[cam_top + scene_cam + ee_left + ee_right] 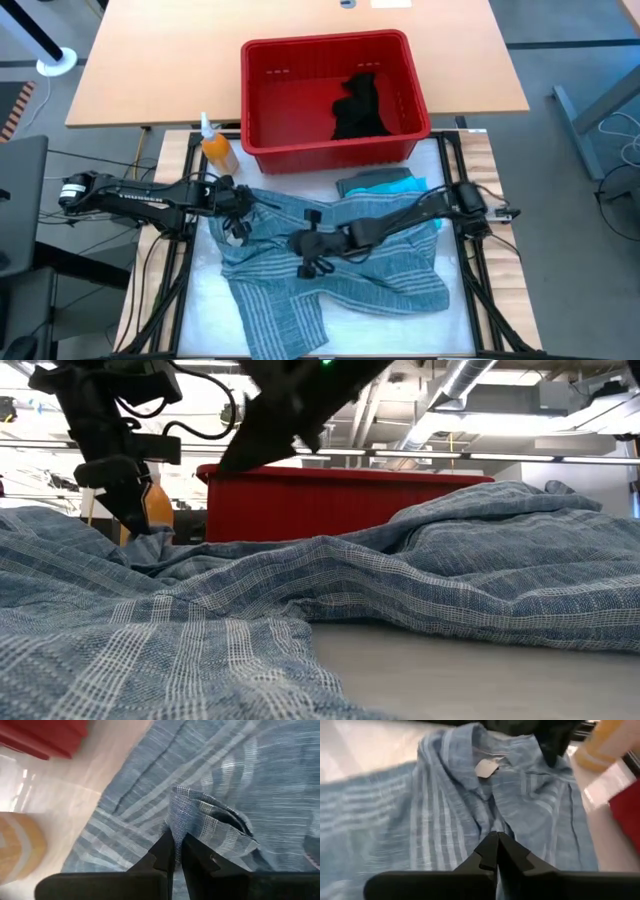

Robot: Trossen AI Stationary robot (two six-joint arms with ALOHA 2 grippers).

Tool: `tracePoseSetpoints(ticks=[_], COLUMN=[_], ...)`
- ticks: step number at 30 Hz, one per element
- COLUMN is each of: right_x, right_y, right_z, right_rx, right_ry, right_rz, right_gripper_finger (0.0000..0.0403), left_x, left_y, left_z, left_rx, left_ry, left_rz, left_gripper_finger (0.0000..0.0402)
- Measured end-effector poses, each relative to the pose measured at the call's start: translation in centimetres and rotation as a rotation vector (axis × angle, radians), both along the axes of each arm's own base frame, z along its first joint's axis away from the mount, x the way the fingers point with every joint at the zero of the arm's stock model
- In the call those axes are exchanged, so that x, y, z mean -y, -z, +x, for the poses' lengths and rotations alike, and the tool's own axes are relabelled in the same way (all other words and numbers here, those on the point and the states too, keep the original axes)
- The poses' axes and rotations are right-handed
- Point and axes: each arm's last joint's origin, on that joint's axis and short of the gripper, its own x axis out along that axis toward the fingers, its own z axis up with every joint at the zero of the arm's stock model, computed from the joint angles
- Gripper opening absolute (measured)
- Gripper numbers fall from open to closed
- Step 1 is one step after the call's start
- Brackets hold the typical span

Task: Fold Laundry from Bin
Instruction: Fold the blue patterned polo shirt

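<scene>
Overhead, high view: striped shirt (330, 270) spread crumpled over the middle of the worktop (470, 150); red bin (330, 95) at the far edge, black garment (360, 108) alone inside; turquoise garment (385, 183) folded near the far right corner; orange bottle (216, 148) at the far left corner.
Left gripper (238, 215): down on the shirt's left part, toward the far left corner.
Right gripper (310, 250): above the shirt's middle.
Low view: shirt cloth heaped in ridges across the worktop, bin wall behind; dark gripper down at the cloth on the picture's left, another arm above.
Left wrist view: left fingers (162, 855) nearly together, nipping a raised fold of shirt cloth.
Right wrist view: right fingers (490, 851) closed together above the cloth below the collar and its label (486, 768); no cloth is pinched.
Step in hand, judged: flattening the shirt for folding.
Done well: pinch one layer only, draw apart toward opposite edges, lift little, clear ridges first.
</scene>
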Motion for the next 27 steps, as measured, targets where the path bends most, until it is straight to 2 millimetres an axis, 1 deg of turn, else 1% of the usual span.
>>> tracePoseSetpoints(ticks=[3, 7, 10, 14, 16, 21, 25, 27], right_x=[0.9, 1.3, 1.5, 1.9, 2.0, 2.4, 3.1, 3.3], right_y=[-0.3, 0.4, 1.3, 3.3, 4.2, 4.2, 6.1, 6.4], right_z=[1.7, 3.8, 5.2, 6.5, 6.8, 7.2, 7.4, 7.6], right_rx=[0.005, -0.006, -0.012, -0.052, -0.079, -0.075, -0.121, -0.118], right_ry=[-0.061, -0.090, -0.084, -0.076, -0.077, -0.102, -0.100, -0.097], right_rz=[-0.004, -0.112, -0.130, -0.130, -0.140, -0.083, -0.079, -0.077], right_gripper_finger=[0.0078, 0.0121, 0.0151, 0.0178, 0.0186, 0.0193, 0.0192, 0.0192], left_x=[0.0, 0.1, 0.1, 0.1, 0.2, 0.1, 0.1, 0.1], left_y=[0.0, 0.0, 0.0, 0.0, 0.0, -0.1, -0.2, -0.3], left_z=[0.0, 0.0, 0.0, 0.1, 0.1, 0.3, 0.5, 0.6], left_rx=[0.001, 0.001, 0.001, 0.002, 0.004, 0.016, 0.027, 0.035], left_ry=[0.007, 0.010, 0.012, 0.031, 0.049, 0.086, 0.110, 0.112], left_rz=[-0.015, -0.022, -0.021, -0.025, -0.040, -0.020, -0.006, -0.005], left_gripper_finger=[0.0022, 0.0022, 0.0022, 0.0023, 0.0023, 0.0023, 0.0023, 0.0023])
